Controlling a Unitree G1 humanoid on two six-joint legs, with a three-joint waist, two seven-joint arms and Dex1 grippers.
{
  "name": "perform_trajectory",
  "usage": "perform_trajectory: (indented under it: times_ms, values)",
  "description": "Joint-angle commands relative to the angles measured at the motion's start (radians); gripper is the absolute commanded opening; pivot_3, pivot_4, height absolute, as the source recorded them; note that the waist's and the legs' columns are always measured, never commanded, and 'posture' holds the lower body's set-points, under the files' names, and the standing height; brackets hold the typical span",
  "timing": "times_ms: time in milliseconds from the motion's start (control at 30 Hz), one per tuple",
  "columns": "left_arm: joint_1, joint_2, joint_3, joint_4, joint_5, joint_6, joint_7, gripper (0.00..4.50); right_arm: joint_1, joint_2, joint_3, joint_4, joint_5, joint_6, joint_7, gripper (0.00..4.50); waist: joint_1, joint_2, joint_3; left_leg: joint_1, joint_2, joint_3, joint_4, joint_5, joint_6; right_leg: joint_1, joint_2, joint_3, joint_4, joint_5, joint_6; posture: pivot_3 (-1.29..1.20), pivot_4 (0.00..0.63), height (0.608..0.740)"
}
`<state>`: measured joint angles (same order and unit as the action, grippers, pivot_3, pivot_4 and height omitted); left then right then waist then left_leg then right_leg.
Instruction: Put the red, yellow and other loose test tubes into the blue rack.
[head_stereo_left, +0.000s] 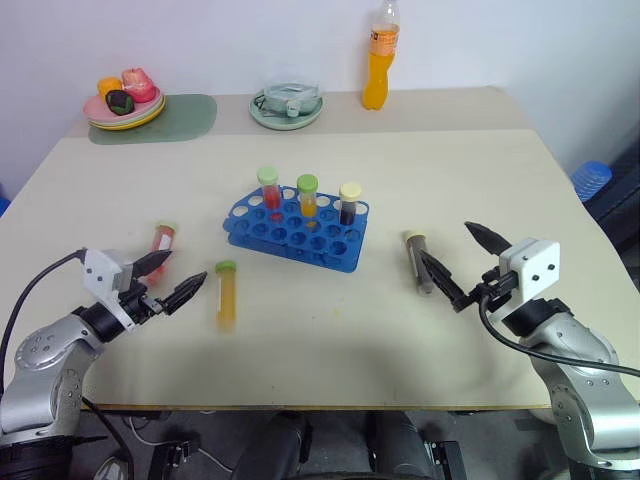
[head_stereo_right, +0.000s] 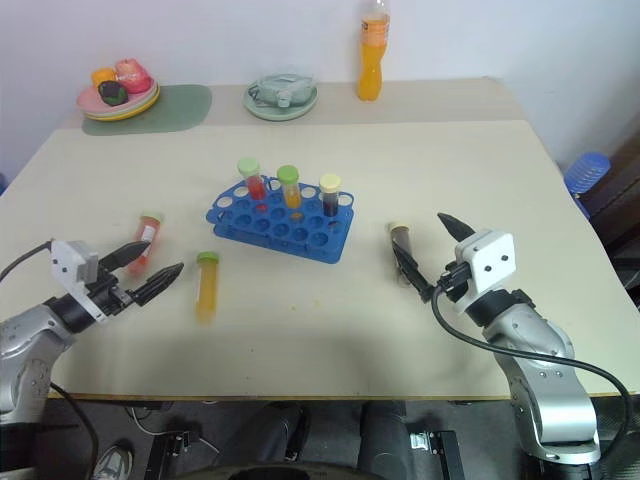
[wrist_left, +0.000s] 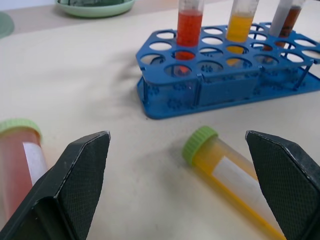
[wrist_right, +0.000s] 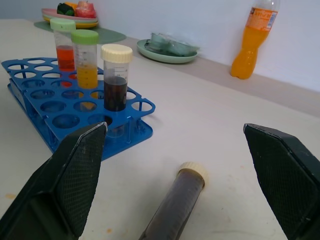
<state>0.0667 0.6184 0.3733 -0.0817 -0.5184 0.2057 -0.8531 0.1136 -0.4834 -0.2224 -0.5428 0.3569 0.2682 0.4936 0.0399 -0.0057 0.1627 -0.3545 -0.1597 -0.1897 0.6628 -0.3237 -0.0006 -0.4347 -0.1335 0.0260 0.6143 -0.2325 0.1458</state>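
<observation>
Currently three tubes loose beside blue rack

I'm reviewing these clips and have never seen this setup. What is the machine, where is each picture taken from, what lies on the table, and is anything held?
It is a humanoid robot with two arms. Two pictures come from its head, looking down over the table; two come from the wrists, looking out between black fingers. The left gripper and right gripper are both open and hold nothing. A blue rack holds three upright tubes. Three tubes lie loose: a red tube, a yellow tube and a dark tube. Plates and an orange bottle stand at the back.
</observation>
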Motion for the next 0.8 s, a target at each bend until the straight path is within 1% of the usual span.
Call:
perform_trajectory:
  times_ms: [33, 567, 800]
  values:
    - [0.002, 0.006, 0.028, -0.029, -0.018, -0.02, -0.009, 4.45, 0.01, 0.005, -0.014, -0.007, 0.005, -0.027, 0.004, 4.5, 0.0, 0.0, 0.0, 0.0, 0.0, 0.0, 0.0, 0.0, 0.0, 0.0, 0.0, 0.0, 0.0, 0.0, 0.0, 0.0, 0.15, 0.74]
    - [-0.016, 0.005, 0.018, -0.028, -0.021, -0.019, -0.018, 4.45, 0.045, 0.009, -0.012, -0.003, 0.001, -0.059, 0.006, 4.5, 0.0, 0.0, 0.0, 0.0, 0.0, 0.0, 0.0, 0.0, 0.0, 0.0, 0.0, 0.0, 0.0, 0.0, 0.0, 0.0, 0.15, 0.74]
    - [-0.019, -0.014, -0.017, -0.09, -0.028, -0.023, -0.026, 4.45, 0.044, 0.0, -0.025, 0.013, 0.006, -0.068, 0.017, 4.5, 0.0, 0.0, 0.0, 0.0, 0.0, 0.0, 0.0, 0.0, 0.0, 0.0, 0.0, 0.0, 0.0, 0.0, 0.0, 0.0, 0.15, 0.74]
